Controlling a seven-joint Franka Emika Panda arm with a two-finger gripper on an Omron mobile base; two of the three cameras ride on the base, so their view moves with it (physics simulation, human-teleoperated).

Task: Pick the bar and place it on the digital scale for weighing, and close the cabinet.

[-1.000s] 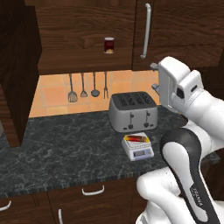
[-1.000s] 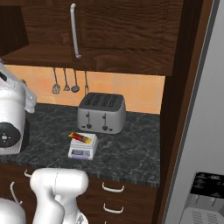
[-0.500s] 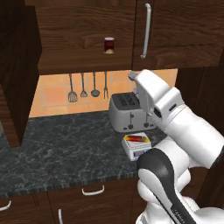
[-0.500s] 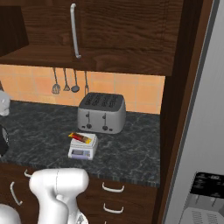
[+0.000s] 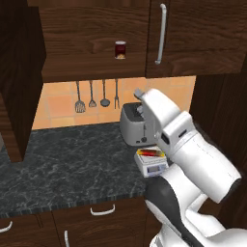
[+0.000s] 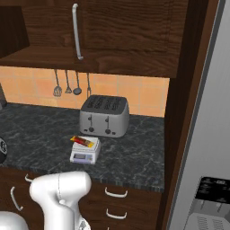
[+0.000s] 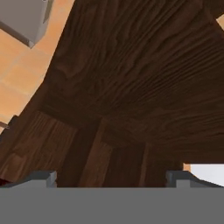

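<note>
My arm covers the right half of the toaster (image 5: pixel 131 126) and the right edge of the digital scale (image 5: pixel 150 164). The cabinet (image 5: pixel 96 43) is cropped at the top; its open left door (image 5: pixel 19 72) runs off frame.

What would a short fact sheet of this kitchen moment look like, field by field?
bar: yellow and red, lying on the scale
scale: white, on the dark counter in front of the toaster
cabinet: left door swung open, right door shut
jar: dark red, on the open cabinet shelf
utensils: four hanging on the orange wall
gripper: open, empty, facing dark wood up close
task left: close the cabinet
</note>
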